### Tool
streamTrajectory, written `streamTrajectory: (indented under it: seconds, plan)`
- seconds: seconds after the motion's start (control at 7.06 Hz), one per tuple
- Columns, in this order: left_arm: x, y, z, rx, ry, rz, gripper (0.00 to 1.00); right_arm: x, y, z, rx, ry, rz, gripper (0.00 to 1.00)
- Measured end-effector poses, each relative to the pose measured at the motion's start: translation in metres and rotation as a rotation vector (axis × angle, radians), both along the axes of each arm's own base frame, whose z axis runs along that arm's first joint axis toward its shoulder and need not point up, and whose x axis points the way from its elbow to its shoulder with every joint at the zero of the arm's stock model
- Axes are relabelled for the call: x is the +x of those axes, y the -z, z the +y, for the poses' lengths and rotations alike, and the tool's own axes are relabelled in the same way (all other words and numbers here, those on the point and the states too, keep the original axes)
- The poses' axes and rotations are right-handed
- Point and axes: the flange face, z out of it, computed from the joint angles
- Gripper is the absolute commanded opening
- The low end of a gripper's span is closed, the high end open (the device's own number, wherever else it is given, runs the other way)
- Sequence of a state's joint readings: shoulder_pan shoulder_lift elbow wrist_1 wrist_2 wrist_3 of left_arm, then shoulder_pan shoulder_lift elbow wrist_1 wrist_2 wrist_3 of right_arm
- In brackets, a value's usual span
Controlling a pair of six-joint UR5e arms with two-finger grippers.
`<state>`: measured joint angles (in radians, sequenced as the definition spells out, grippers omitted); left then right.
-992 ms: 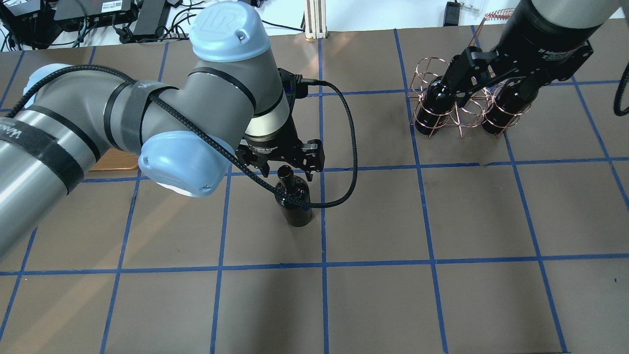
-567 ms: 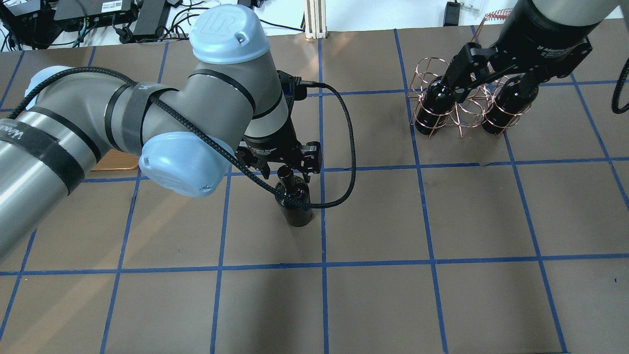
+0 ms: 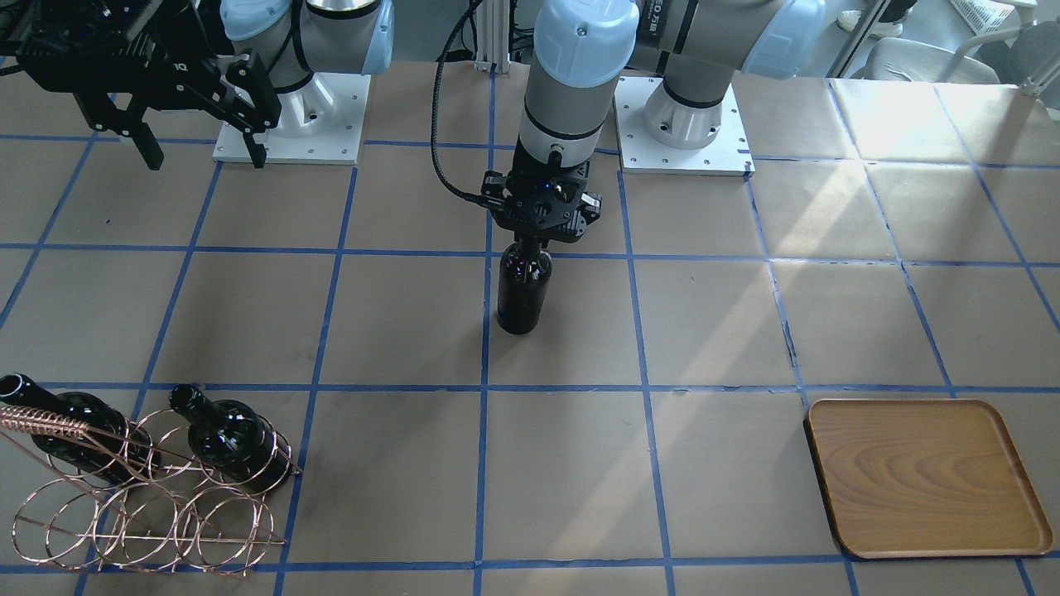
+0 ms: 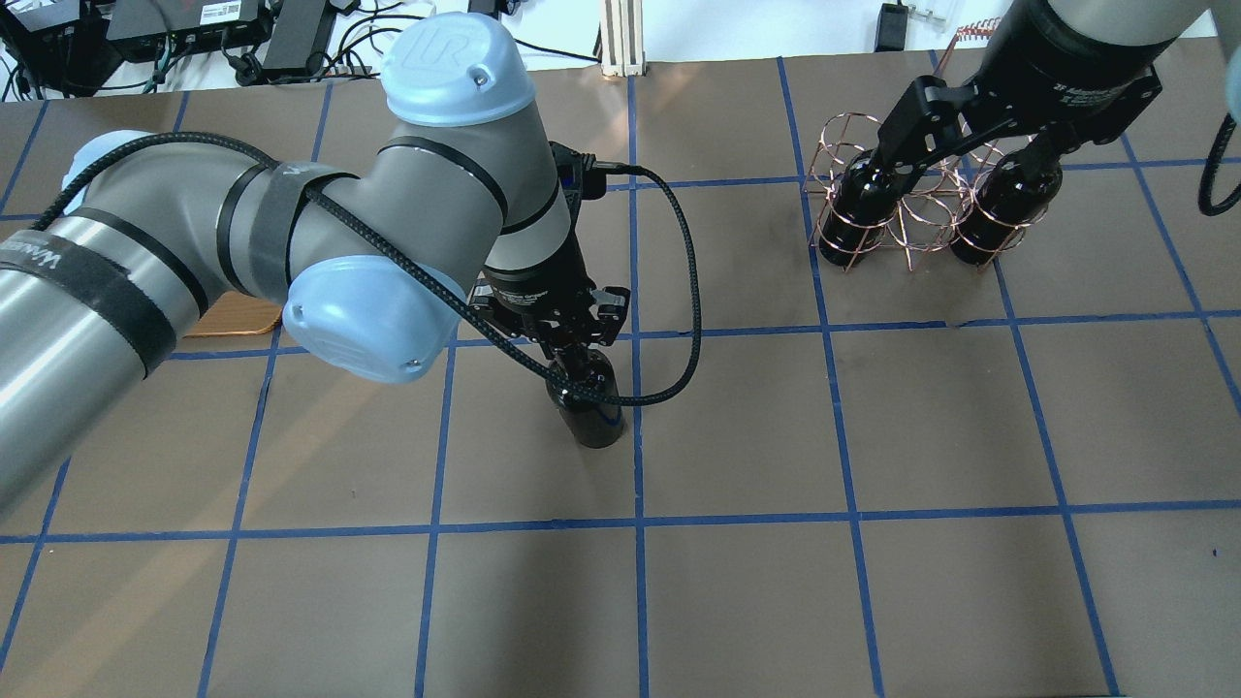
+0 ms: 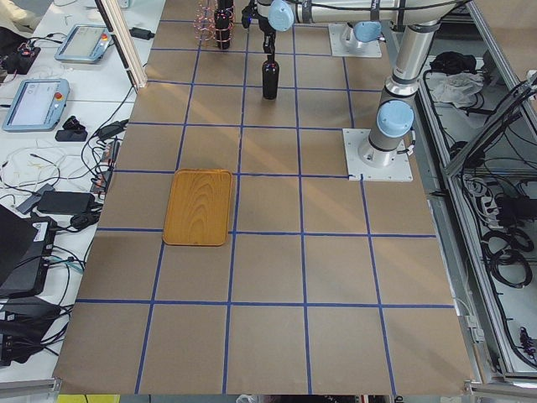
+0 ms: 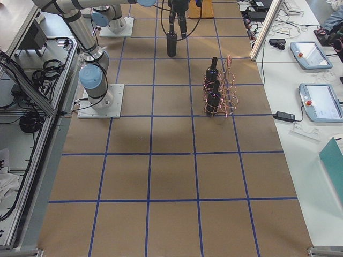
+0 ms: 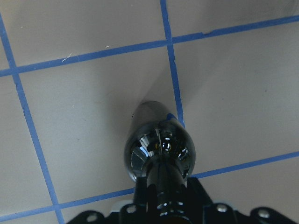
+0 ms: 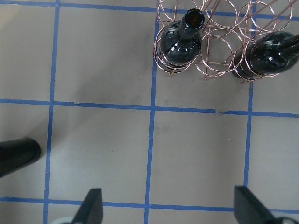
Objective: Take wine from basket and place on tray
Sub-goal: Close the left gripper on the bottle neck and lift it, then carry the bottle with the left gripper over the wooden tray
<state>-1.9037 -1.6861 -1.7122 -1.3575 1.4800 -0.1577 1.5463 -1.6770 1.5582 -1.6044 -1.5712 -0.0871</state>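
Note:
A black-green wine bottle [image 3: 522, 290] stands upright on the table's middle, also in the overhead view [image 4: 588, 412] and the left wrist view [image 7: 161, 149]. My left gripper [image 3: 542, 222] [image 4: 572, 341] is shut on its neck from above. The copper wire basket [image 3: 141, 505] [image 4: 911, 208] [image 8: 219, 51] holds two more bottles [image 3: 228, 434] [image 3: 74, 418]. My right gripper [image 3: 203, 153] [image 4: 970, 145] [image 8: 168, 210] is open and empty, raised just short of the basket. The wooden tray [image 3: 927, 476] [image 5: 199, 206] lies flat at the table's left side, with nothing on it.
The brown table cover [image 3: 712, 323] carries a blue tape grid. The left arm's black cable [image 4: 693, 291] loops beside the held bottle. The arm bases stand on white plates [image 3: 679, 124] at the robot's edge.
My left gripper's fingers have closed on the bottle's neck; they stood apart around it before. My right gripper has barely moved.

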Motion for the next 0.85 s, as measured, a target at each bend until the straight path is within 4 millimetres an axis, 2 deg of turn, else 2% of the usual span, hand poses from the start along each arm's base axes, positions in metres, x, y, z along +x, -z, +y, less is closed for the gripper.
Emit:
streamTrajectory:
  seconds: [0.28,0.43,0.57,0.71,0.85]
  plan:
    - [0.003,-0.007,-0.004,-0.010,-0.005,-0.008,0.00,0.000,-0.002,0.000,-0.010,0.015,-0.001,1.00]
    - [0.010,-0.017,-0.012,-0.029,-0.016,-0.026,0.00,-0.001,-0.004,0.001,-0.015,0.028,-0.002,1.00]
    - [0.025,-0.031,-0.024,-0.048,-0.041,-0.044,0.00,-0.003,-0.004,0.001,-0.015,0.036,-0.002,1.00]
    - [0.048,-0.047,-0.042,-0.069,-0.063,-0.050,0.00,-0.004,-0.005,0.001,-0.013,0.040,-0.002,1.00]
    - [0.082,-0.061,-0.063,-0.091,-0.067,-0.050,0.00,-0.004,-0.004,0.001,-0.011,0.041,-0.002,1.00]
